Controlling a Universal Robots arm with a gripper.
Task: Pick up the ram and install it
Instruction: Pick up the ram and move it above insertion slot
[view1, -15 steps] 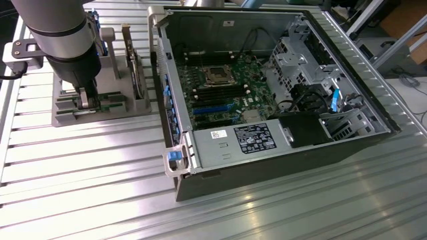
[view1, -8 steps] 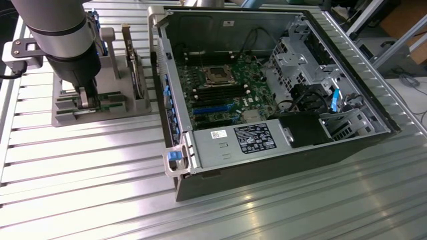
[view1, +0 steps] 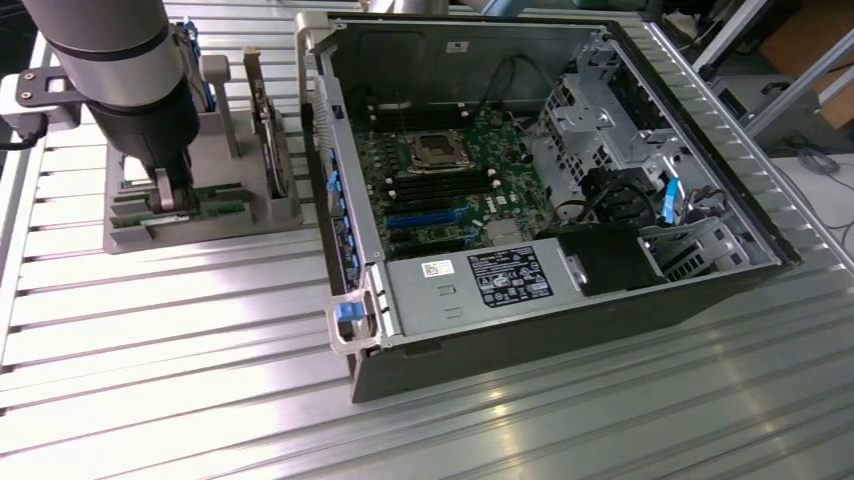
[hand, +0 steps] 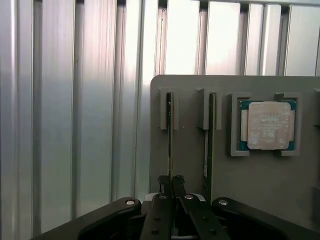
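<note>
Fingertips (hand: 163, 181) of the jaws sit closest to the wrist camera, one on each side of the ram (hand: 169, 135). They are drawn in against its thin faces with no gap visible, so the jaws are judged to be pinching the ram across its thickness.

Location of the ram: it stands on edge in the outermost slot of the grey holder (hand: 190, 150), the slot nearest the holder's edge. It is not lifted clear. Its long axis runs along the slot, straight away from the jaws, and the grip falls partway along that length. The stretch under the jaws is hidden.

Other contents of the holder: a second green stick (hand: 210, 140) stands in the neighbouring slot, parallel and just beside the ram. The square processor (hand: 269, 125) lies flat in its recess further in. Neither is touched.

In the exterior view the arm (view1: 114, 60) comes straight down onto the holder. The open computer case (view1: 441, 360) stands beside the holder, on the exterior view's right. Its black memory slots (view1: 427, 185) lie well apart from the holder, over the case wall.

Surface: a ribbed aluminium bench (view1: 200, 330) carries the holder and the case. Glare falls across the ribs.

Room, as a judgement: the neighbouring stick leaves little side clearance at the slot, while the space above the holder is open.
</note>
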